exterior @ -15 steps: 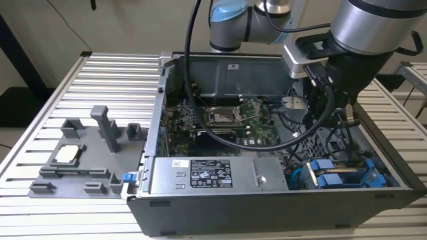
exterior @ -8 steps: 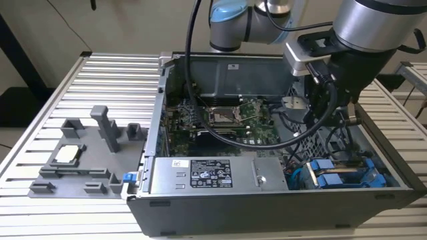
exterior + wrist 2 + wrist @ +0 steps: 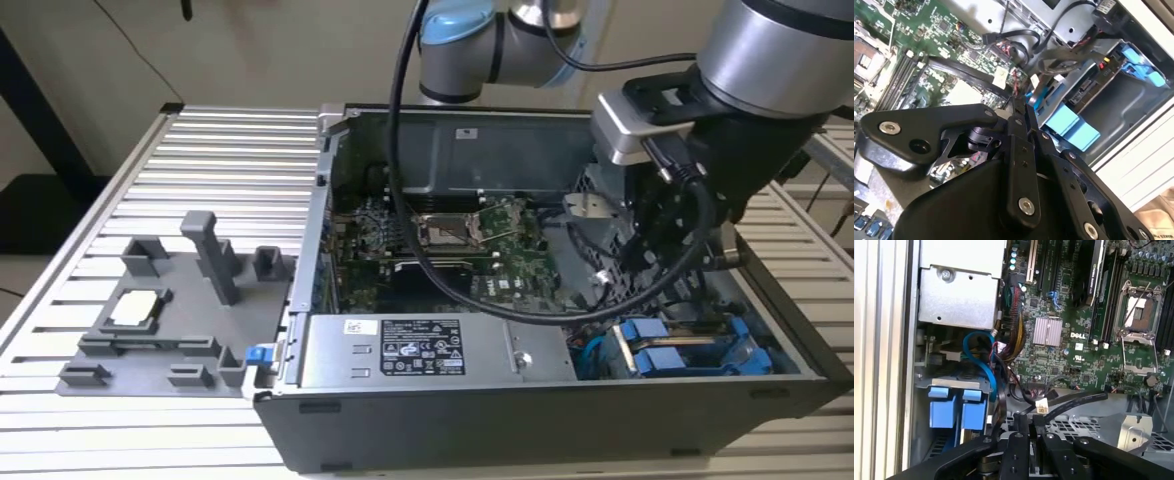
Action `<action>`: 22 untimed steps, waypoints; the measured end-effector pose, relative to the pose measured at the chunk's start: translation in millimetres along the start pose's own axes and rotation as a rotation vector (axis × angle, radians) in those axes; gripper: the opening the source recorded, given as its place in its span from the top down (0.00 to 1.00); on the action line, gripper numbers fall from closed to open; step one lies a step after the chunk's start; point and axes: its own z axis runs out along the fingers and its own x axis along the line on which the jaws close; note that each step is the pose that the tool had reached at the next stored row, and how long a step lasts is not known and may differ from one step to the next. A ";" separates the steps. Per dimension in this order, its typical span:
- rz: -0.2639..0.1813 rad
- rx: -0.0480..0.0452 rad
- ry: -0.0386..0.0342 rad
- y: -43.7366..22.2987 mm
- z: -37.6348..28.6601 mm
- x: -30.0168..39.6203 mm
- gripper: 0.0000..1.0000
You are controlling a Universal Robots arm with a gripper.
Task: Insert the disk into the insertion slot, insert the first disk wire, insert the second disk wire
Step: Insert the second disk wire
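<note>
The disk in its blue frame is sitting in the insertion slot, at the lower right of the exterior view. The gripper is hanging inside the open computer case, near the slot. Its fingers are pinching the end of a black wire.

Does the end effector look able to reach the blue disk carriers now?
Probably yes: the end effector sits inside the open case near the blue carriers, though loose black cables partly cross the way.
</note>
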 end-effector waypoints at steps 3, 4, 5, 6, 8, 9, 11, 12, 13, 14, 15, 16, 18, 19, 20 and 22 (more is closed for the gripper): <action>0.001 -0.0003 0.0000 0.4 -0.9 8.4 0.85; 0.001 -0.0002 -0.0002 0.5 -1.1 11.4 0.85; 0.001 -0.0002 -0.0001 0.4 -1.3 14.7 0.85; 0.001 -0.0003 0.0000 0.3 -1.5 17.8 0.85; 0.001 -0.0003 -0.0001 -0.5 -1.6 23.9 0.85; 0.001 -0.0003 0.0000 -1.6 -1.1 25.8 0.85; 0.001 -0.0003 -0.0001 -7.9 1.7 27.4 0.85; 0.001 -0.0002 -0.0001 -12.7 3.2 28.1 0.85; 0.001 -0.0003 0.0000 -17.1 4.6 28.8 0.85; 0.001 -0.0003 0.0000 -21.5 6.0 29.4 0.85; 0.001 -0.0004 0.0002 -25.6 7.2 30.0 0.85; 0.001 -0.0005 0.0012 -27.9 8.0 30.3 0.85; 0.006 -0.0001 0.0045 -29.0 8.8 30.5 0.85; 0.012 0.0005 0.0056 -29.1 9.0 30.6 0.85; 0.021 0.0015 0.0065 -29.1 9.3 30.7 0.85; 0.042 0.0038 0.0083 -29.2 9.8 30.7 0.85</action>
